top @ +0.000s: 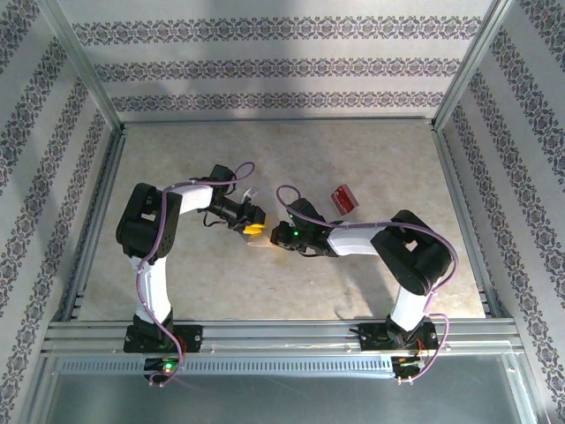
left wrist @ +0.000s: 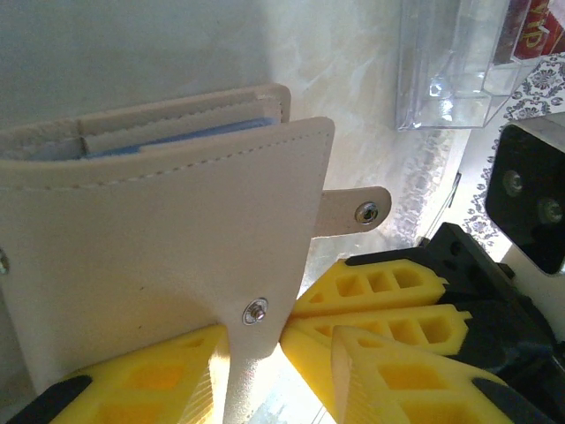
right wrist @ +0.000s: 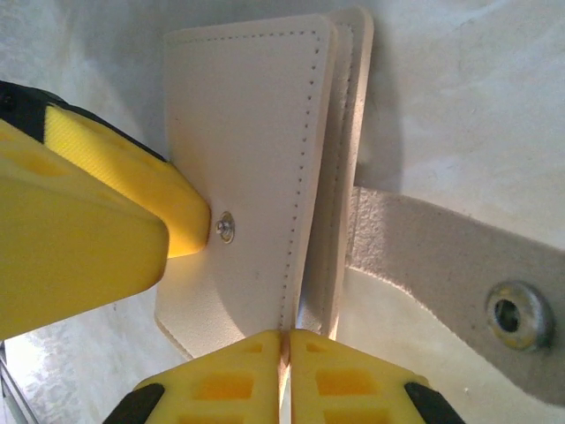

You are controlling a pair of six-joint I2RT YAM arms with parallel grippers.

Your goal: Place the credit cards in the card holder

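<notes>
The tan card holder (left wrist: 159, 230) hangs partly open between both grippers, with blue sleeves showing at its top edge. One cover flap runs down between the fingers of my left gripper (left wrist: 274, 343), which is partly open around it. My right gripper (right wrist: 285, 334) is shut on the edge of that cover (right wrist: 247, 132). Its yellow fingers (left wrist: 388, 296) sit right beside the left ones. The closing tab (right wrist: 459, 283) hangs loose. From above, the left gripper (top: 254, 227) and right gripper (top: 281, 237) meet at mid-table. A red credit card (top: 343, 198) lies to the right of them, apart from both.
A clear plastic piece (left wrist: 450, 62) lies on the table beyond the wallet, with the red card (left wrist: 534, 26) at its far side. Metal rails (top: 265, 334) edge the table's front, and patterned walls close in the other sides.
</notes>
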